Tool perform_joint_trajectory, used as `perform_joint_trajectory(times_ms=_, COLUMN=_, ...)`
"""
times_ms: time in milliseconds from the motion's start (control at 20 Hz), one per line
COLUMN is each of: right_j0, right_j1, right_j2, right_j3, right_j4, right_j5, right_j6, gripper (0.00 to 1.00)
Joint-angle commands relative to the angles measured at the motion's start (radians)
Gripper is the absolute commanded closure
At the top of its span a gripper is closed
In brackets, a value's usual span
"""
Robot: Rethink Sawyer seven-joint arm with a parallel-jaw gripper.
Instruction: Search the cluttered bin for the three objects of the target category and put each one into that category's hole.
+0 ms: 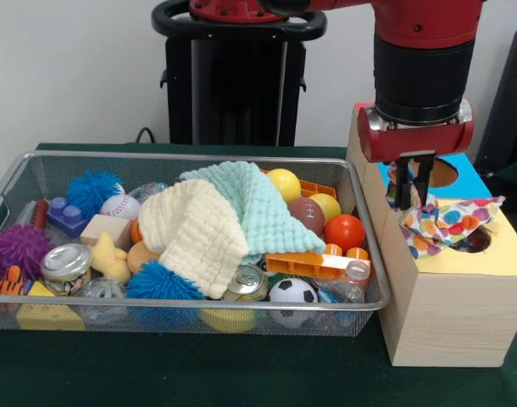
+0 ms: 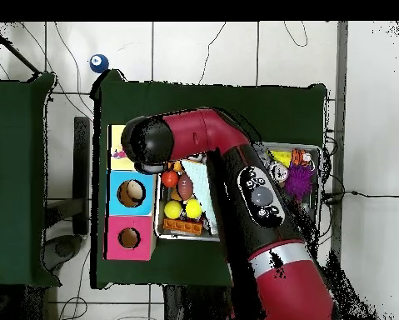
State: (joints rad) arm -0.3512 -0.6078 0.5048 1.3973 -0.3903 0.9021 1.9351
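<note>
Polka-dot cloth [image 1: 449,222]: pinched at its upper corner between the narrow-set fingers [image 1: 422,182] of the gripper [image 1: 411,202], the rest draped down and out toward the picture's right, over the top of the wooden sorting box [image 1: 449,318].
Position: directly beneath the fingers, lying on the yellow panel [image 1: 508,254] and partly covering that panel's hole [image 1: 477,241]; the blue panel's hole [image 1: 441,172] sits just behind.
Relation governing the coming move, as a judgement: the cloth's bulk hangs to the side of the fingers, above and across the yellow hole's rim, so release alone may leave it bridging the opening rather than dropping through.
Wire bin [image 1: 38,165]: beside the box on the green table [image 1: 241,373]; holds a mint knitted cloth [image 1: 258,203] and a cream knitted cloth [image 1: 195,233] heaped over balls, cans and blocks.
Overhead view: arm hides the fingers and most of the cloth.
</note>
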Motion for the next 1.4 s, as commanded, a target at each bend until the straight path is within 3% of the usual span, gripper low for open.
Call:
perform_joint_trajectory(times_ms=50, right_j0=0.025, right_j1=0.024, right_j2=-0.107, right_j3=-0.070, right_j4=-0.069, right_j5=0.101, right_j6=0.022, gripper=1.00)
perform_joint_trajectory(times_ms=250, right_j0=0.027, right_j1=0.035, right_j2=-0.090, right_j3=-0.061, right_j4=-0.023, right_j5=0.067, right_j6=0.028, gripper=1.00)
perform_joint_trajectory(times_ms=850, right_j0=0.057, right_j1=0.076, right_j2=-0.061, right_j3=-0.079, right_j4=0.129, right_j5=0.172, right_j6=0.087, gripper=1.00)
perform_joint_trajectory(times_ms=1150, right_j0=0.107, right_j1=0.094, right_j2=-0.101, right_j3=-0.123, right_j4=0.118, right_j5=0.190, right_j6=0.114, gripper=1.00)
perform_joint_trajectory(times_ms=1400, right_j0=0.154, right_j1=0.085, right_j2=-0.155, right_j3=-0.108, right_j4=0.086, right_j5=0.145, right_j6=0.154, gripper=1.00)
